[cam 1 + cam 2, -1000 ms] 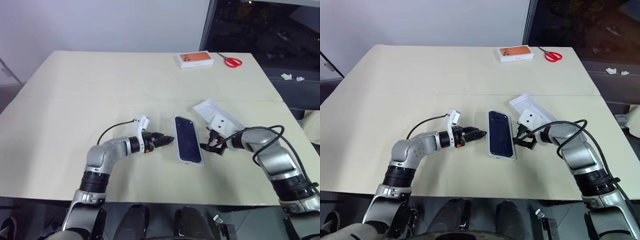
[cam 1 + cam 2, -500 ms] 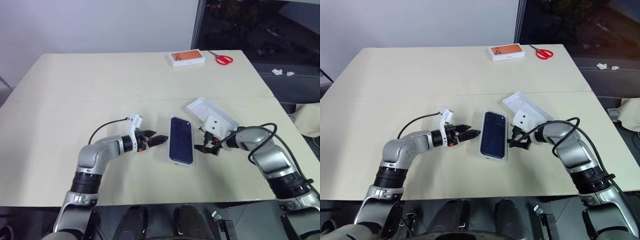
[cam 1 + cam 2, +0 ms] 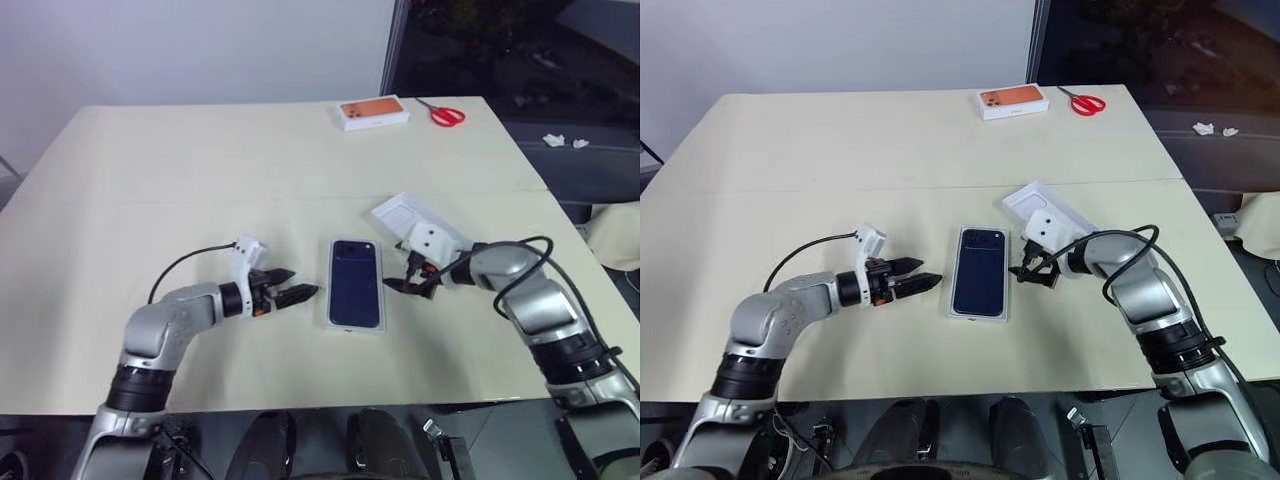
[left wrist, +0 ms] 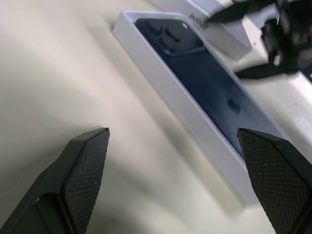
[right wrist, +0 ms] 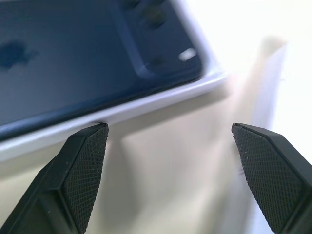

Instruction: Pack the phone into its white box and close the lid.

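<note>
The phone (image 3: 356, 282) lies back-up inside the white box (image 3: 355, 324), which sits flat on the table (image 3: 200, 170); it looks seated within the walls, camera cluster at the far end. With the box as the landmark: the left tool (image 3: 297, 295) hovers just to its left, fingers spread wide and holding nothing; the right tool (image 3: 405, 280) hovers just to its right, also spread wide and empty, with a fingertip (image 5: 85, 168) close to the box wall though contact cannot be confirmed. The lid (image 3: 412, 218) lies beyond the box's far right corner, tilted askew and partly hidden behind the right arm's wrist; which face is up cannot be told. A box with an orange picture (image 3: 372, 113) and red scissors (image 3: 441, 114) sit far behind the box, near the table's back edge, and are best left alone. The step in hand appears to be fetching the lid. To do it well, the right tool should probably reach back to the lid, grip it by a long edge, and bring it square over the box. The left tool could steady the box so it does not slide. The lid should come down level, since a skewed lid would likely catch on a wall.
</note>
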`<state>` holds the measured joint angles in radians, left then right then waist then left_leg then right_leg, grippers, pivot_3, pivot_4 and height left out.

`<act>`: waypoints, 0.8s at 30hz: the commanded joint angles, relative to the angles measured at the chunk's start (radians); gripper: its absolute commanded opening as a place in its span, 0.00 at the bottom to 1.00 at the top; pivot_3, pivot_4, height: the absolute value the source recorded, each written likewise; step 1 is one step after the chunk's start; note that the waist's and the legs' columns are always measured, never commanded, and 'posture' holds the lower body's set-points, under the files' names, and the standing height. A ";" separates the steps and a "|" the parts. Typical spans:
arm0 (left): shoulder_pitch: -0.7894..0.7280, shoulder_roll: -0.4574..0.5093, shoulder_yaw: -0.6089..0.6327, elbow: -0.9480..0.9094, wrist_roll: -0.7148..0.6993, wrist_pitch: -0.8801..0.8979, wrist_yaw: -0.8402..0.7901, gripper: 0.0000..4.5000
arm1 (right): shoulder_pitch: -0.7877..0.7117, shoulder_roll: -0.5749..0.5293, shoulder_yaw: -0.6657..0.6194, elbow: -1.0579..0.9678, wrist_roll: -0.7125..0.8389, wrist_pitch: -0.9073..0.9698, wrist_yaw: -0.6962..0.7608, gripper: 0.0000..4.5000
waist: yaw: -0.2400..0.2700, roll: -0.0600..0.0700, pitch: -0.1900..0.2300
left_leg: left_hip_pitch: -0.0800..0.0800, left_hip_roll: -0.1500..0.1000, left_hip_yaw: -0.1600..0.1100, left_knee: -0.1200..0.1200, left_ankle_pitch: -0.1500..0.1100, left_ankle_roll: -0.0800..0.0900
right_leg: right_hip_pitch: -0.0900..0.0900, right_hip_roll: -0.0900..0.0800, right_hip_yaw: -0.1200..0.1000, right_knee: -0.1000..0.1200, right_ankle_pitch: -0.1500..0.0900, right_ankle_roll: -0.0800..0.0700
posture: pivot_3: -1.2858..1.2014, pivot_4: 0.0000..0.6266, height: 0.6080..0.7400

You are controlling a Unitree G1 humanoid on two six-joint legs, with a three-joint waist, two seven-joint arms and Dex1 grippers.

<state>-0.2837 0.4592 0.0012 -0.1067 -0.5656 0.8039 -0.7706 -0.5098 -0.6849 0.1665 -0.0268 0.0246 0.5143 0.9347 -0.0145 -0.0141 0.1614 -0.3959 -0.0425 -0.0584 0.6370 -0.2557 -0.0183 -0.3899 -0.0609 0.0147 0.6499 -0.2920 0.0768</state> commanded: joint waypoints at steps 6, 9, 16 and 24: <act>0.031 0.133 0.159 0.017 -0.009 -0.264 -0.175 0.99 | -0.048 -0.012 -0.103 0.014 0.047 0.158 -0.066 0.95 | 0.009 0.000 0.002 | -0.009 0.000 -0.001 -0.003 0.002 -0.003 | -0.009 -0.001 -0.001 -0.001 0.000 -0.001 | 0.52 0.24 1.00; 0.028 0.145 0.181 0.035 -0.009 -0.326 -0.217 0.99 | -0.033 -0.007 -0.083 -0.015 0.049 0.235 -0.088 0.95 | 0.008 0.000 0.002 | -0.013 -0.001 0.000 -0.002 0.002 -0.003 | -0.013 -0.001 -0.001 -0.001 0.000 -0.001 | 0.52 0.24 1.00; 0.065 0.158 0.171 0.011 -0.005 -0.360 -0.249 0.99 | -0.054 0.013 -0.105 0.027 0.056 0.326 -0.169 0.95 | 0.000 0.001 0.002 | -0.013 -0.001 0.000 -0.003 0.002 -0.003 | -0.014 -0.001 0.000 0.000 0.000 -0.001 | 0.52 0.24 1.00; 0.093 0.174 0.202 -0.002 -0.021 -0.416 -0.290 1.00 | -0.053 0.025 -0.154 -0.057 0.194 0.541 -0.152 0.83 | 0.002 0.001 0.003 | -0.013 0.000 0.000 -0.003 0.003 -0.003 | -0.015 -0.001 0.000 0.002 0.000 -0.001 | 0.52 0.24 1.00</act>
<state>-0.1902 0.6193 0.1778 -0.0819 -0.5791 0.4126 -1.0501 -0.5528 -0.6503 0.0458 -0.0362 0.1912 1.0344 0.7796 -0.0121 -0.0128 0.1640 -0.4088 -0.0430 -0.0586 0.6344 -0.2531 -0.0215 -0.4046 -0.0617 0.0143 0.6519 -0.2916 0.0763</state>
